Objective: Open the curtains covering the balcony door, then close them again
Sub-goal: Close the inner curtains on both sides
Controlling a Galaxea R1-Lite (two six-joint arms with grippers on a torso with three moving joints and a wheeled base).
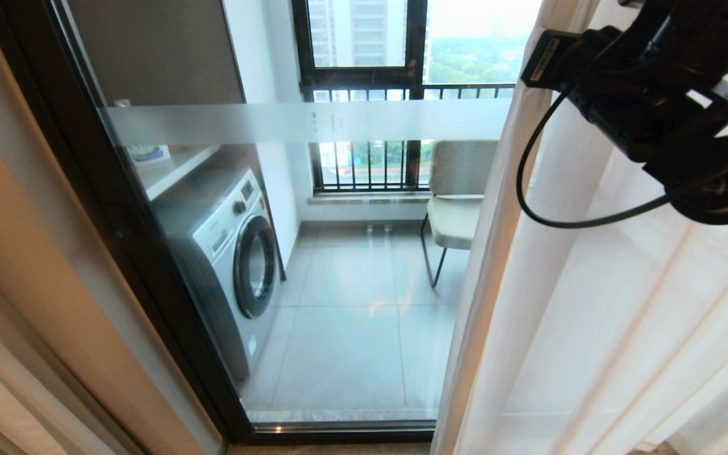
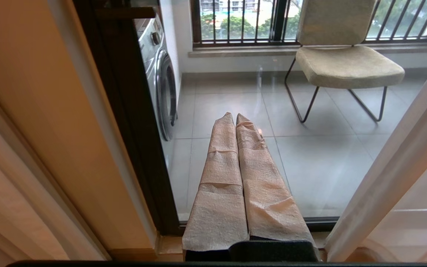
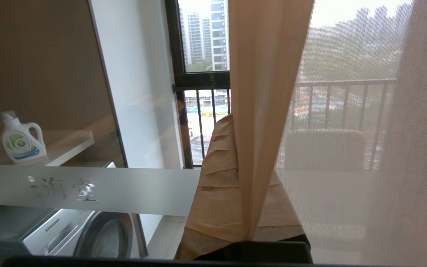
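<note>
Right wrist view: right gripper (image 3: 235,163) clenched on curtains (image 3: 265,111), fingertips half hidden behind cloth.

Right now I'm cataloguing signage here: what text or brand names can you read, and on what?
"SAMSUNG": on the washing machine front panel.
Frosted strip on the balcony door: pale characters, not legible.
Detergent bottle label: too small to read.
Nothing else readable.

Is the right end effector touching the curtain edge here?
Touching. In the right wrist view, the curtain's hemmed edge runs down between the right end effector's shut, paper-wrapped fingers, pinched there.
</note>
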